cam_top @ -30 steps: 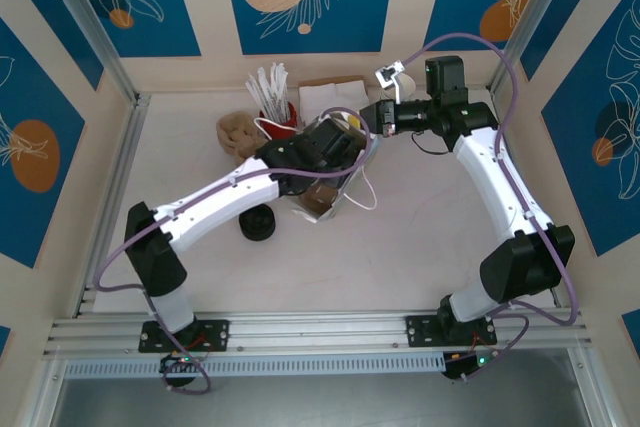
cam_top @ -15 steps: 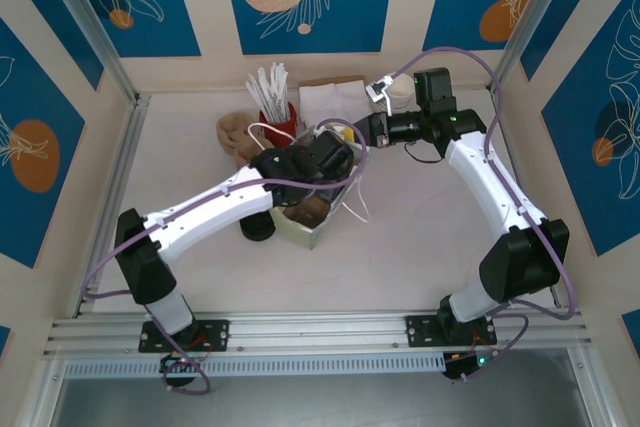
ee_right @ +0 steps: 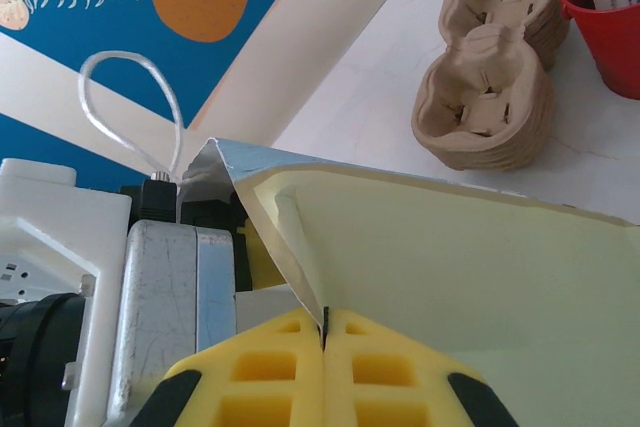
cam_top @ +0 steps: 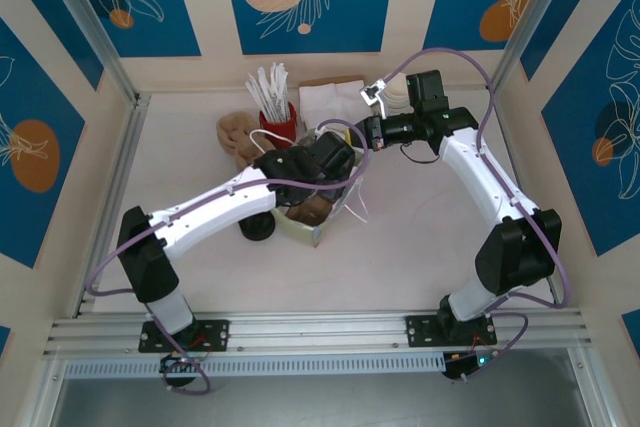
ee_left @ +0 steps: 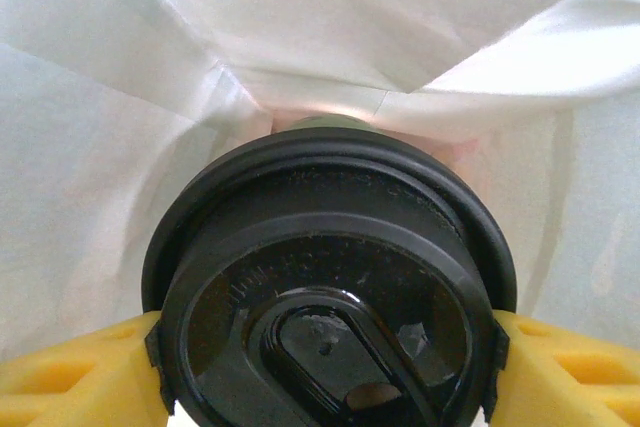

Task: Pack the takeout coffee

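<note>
From above: shows the left end effector (cam_top: 325,160) at mid-table, sunk into the mouth of a pale bag (cam_top: 305,230). Places the right end effector (cam_top: 365,134) at 1 o'clock of the bag, pinching its rim and holding the mouth wide. Sets a red cup (cam_top: 277,119) of utensils at 11 o'clock of the bag, brown carriers (cam_top: 235,133) at 10 o'clock and a loose lid (cam_top: 258,226) at 8 o'clock, all on the table (cam_top: 420,247).

From the left wrist: looks down on the coffee (ee_left: 330,287), black lid uppermost, with a sliver of olive side at 12 o'clock. Shows yellow fingers (ee_left: 60,382) pressed to the lid's rim at 9 and 3 o'clock, clamped on the coffee. Wraps it all round in white bag walls, so inside the bag. Cannot tell whether resting on the bag floor.

From the right wrist: shows yellow fingers (ee_right: 270,367) shut tight together on the bag's folded edge, with a pale panel running off to 3 o'clock.

Likely step: lowering the coffee into the bag. Next probably calls for going straight down, upright, until seated on the floor, then parting the fingers and lifting clear without snagging the walls, with the rim held open meanwhile.
</note>
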